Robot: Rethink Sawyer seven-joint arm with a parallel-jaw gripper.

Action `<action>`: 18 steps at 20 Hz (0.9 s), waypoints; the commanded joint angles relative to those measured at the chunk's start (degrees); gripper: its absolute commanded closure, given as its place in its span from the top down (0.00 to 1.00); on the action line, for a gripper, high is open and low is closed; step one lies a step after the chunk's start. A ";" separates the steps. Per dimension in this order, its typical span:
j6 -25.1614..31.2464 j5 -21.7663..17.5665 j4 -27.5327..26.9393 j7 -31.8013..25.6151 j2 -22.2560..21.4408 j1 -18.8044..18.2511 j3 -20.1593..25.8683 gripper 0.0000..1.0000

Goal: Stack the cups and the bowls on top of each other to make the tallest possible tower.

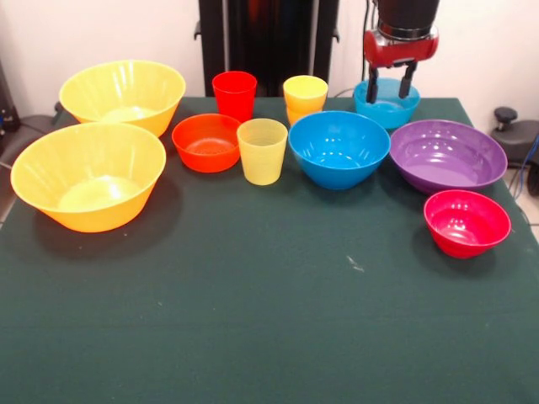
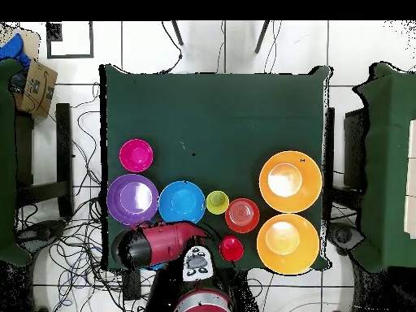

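My gripper (image 1: 390, 91) hangs open over the small light blue bowl (image 1: 386, 108) at the table's far right, its fingers (image 1: 371, 86) above the bowl's rim, holding nothing. In a row from the left stand the orange-red bowl (image 1: 206, 141), the red cup, the pale yellow cup (image 1: 262, 150), the orange-yellow cup (image 1: 305, 97), the medium blue bowl (image 1: 338, 147) and the purple bowl (image 1: 448, 156). The pink-red bowl (image 1: 466, 221) sits nearer the camera. Two large yellow bowls (image 1: 122, 93) (image 1: 88, 177) stand at the left. The orange-yellow cup looks stacked in another cup.
In the overhead view the red arm (image 2: 158, 244) covers the light blue bowl and the orange-yellow cup. The green table (image 1: 269, 320) has open cloth in front of the row. Cables lie on the floor around the pedestal (image 2: 81, 244).
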 commanded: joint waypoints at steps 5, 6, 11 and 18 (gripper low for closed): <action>1.16 -1.35 -7.57 4.57 4.53 -0.21 2.06 1.00; 1.07 -1.30 -7.83 4.66 4.80 -0.18 2.02 1.00; -0.48 -0.63 -7.06 6.55 4.71 0.13 1.72 1.00; 1.47 -0.42 -7.16 5.48 3.51 -1.92 2.79 1.00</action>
